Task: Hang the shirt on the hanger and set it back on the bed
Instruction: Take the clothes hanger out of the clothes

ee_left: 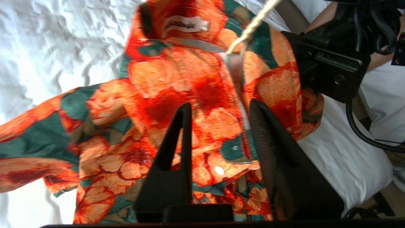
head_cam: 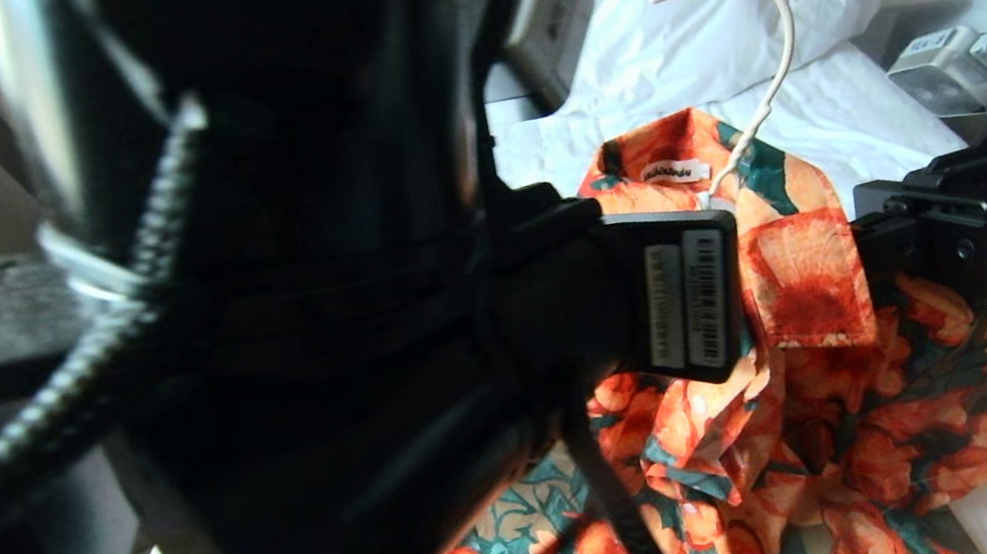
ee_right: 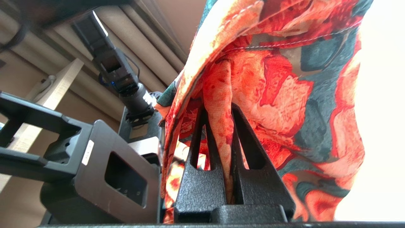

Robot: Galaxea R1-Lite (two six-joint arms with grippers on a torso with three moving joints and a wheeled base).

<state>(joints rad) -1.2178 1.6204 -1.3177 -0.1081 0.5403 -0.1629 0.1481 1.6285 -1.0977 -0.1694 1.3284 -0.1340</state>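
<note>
From the head camera, my left arm filled most of the picture, dark and close, so I could see little of the left gripper (head_cam: 722, 308) itself. Past it, the shirt (head_cam: 806, 262) hung over the bed (head_cam: 841, 114), collar uppermost with its white label showing, tails bunched on the sheet below. The hanger (head_cam: 774, 55) stood up out of the collar, its hook curling towards the pillow; the triangular part was hidden inside the cloth, so I could not say whether both shoulders were seated. The right gripper (head_cam: 865, 252) came in from the right, pressed against the collar edge.

In the left wrist view, the left gripper (ee_left: 221, 126) had its fingers partly apart with nothing between them, pointing at the front of the shirt (ee_left: 190, 104) just below the collar. The hanger's stem (ee_left: 250, 28) lay ahead of the fingers and off to the right gripper's side. The left gripper was the nearer hand to it.

In the right wrist view, the right gripper (ee_right: 218, 126) was pinched tight on a fold of the shirt (ee_right: 284, 95), the cloth drawn between the fingers. I judged the setting-down would turn on that one hold, with the shirt's long axis hanging from collar to tails. The hanger was not visible here.
</note>
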